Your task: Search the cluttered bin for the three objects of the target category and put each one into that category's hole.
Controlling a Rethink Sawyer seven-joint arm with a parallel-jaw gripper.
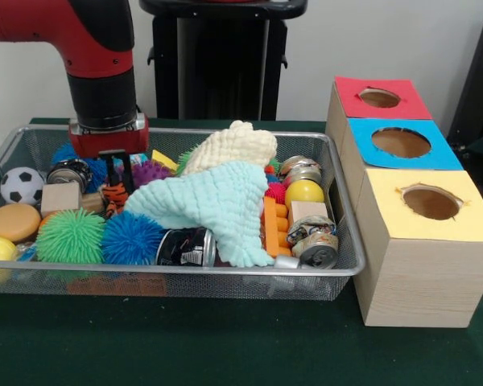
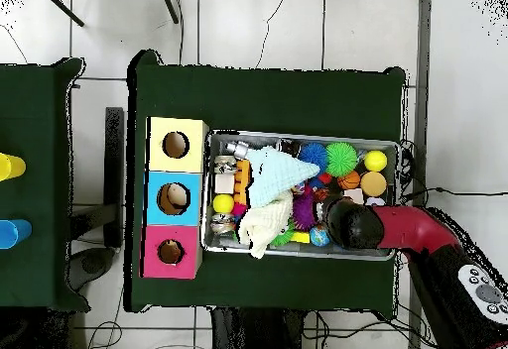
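Note:
The silver wire-mesh bin [image 1: 338, 269] is full of toys; it also shows in the overhead view [image 2: 298, 254]. My gripper [image 1: 117, 178] hangs from the red arm over the bin's left part, open, its tips just above a small orange-and-black striped plush [image 1: 114, 195]. In the overhead view the arm's wrist [image 2: 352, 224] covers the gripper. The yellow duck and the brown monkey are hidden. The round hole in the red panel [image 1: 379, 98] is at the far end of the wooden box, right of the bin; it also shows in the overhead view [image 2: 171, 252].
A mint-green knitted cloth [image 1: 217, 205] and a cream cloth [image 1: 229, 149] cover the bin's middle. Around them lie a green spiky ball [image 1: 71, 236], a blue spiky ball [image 1: 132, 237], cans [image 1: 185, 247], a soccer ball [image 1: 22, 185] and a yellow ball [image 1: 304, 193]. Blue-topped [image 1: 401, 142] and yellow-topped [image 1: 431, 201] holes adjoin the red one.

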